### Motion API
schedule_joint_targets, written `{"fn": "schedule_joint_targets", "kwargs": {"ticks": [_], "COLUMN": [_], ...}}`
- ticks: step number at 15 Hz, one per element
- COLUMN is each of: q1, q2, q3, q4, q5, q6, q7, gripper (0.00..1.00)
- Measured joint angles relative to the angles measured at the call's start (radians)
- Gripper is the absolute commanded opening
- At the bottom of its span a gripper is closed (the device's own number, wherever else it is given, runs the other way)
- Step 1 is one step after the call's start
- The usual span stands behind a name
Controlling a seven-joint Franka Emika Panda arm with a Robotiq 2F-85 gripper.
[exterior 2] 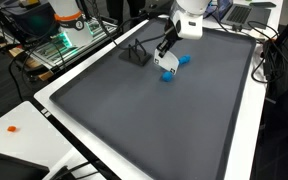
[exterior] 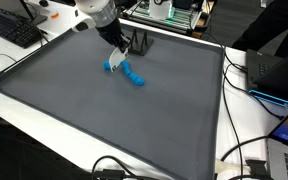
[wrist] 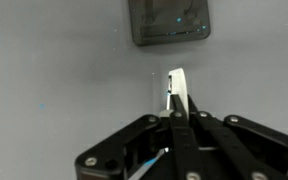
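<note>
The gripper (exterior: 120,48) is hanging low over the grey mat (exterior: 94,120), toward the table's far edge in both exterior views and closer to the middle of that edge than to either corner. In the wrist view the fingers (wrist: 180,92) are pressing together with no gap showing between them, so they are closed. They are pinching something white. Right under the fingertips a blue thing (exterior: 132,77) is lying on the mat, one end sitting just at the tips and the rest stretching away toward the middle of the table. In an exterior view the same blue thing (exterior 2: 170,70) is showing directly below the gripper (exterior 2: 167,53). The wrist view is hardly showing it at all. A small dark holder (exterior: 139,45) is standing just beside the gripper, nearer the far edge, apart from the blue thing. It is also filling the top of the wrist view (wrist: 170,20). A keyboard (exterior: 14,30) is resting past one far corner, and black cables (exterior: 239,150) are trailing along a side edge.
</note>
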Motion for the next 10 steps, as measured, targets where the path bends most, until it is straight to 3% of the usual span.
{"fn": "schedule_joint_targets", "kwargs": {"ticks": [4, 10], "q1": [-0.017, -0.046], "q2": [-0.091, -0.25], "q3": [-0.003, -0.015], "q4": [-0.072, -0.201], "q5": [0.069, 0.228], "q6": [0.0, 0.0], "q7": [0.044, 0.213], "gripper": [0.01, 0.01]}}
